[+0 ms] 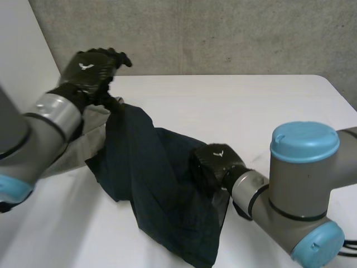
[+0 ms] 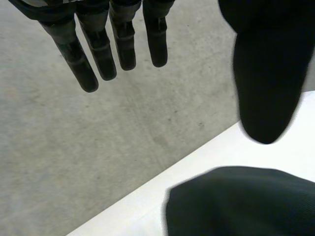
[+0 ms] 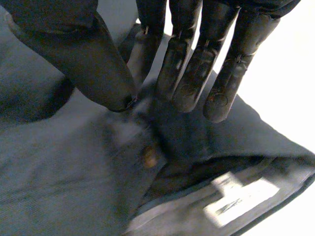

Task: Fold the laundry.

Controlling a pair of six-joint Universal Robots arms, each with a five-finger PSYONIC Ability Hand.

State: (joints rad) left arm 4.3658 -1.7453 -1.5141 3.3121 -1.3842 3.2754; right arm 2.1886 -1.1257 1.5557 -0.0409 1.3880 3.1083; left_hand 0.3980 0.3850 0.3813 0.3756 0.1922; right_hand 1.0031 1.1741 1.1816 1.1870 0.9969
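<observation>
Table [image 1: 251, 106], white, bears dark cloth [image 1: 150, 167]; grey concrete wall [image 1: 223, 33] behind.

My left arm [image 1: 53, 117] covers much of the grey cloth [image 1: 92, 134], and the dark garment [image 1: 156, 178] runs off the head view's lower edge. Beneath my right hand [image 3: 189, 64] lie a blurred brownish spot [image 3: 150, 157], perhaps a button, and a white label [image 3: 241, 199] too smeared to read.

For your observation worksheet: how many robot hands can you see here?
2. The left hand is raised at the far edge of the dark cloth; the right hand is at its right edge. None seems hidden.
</observation>
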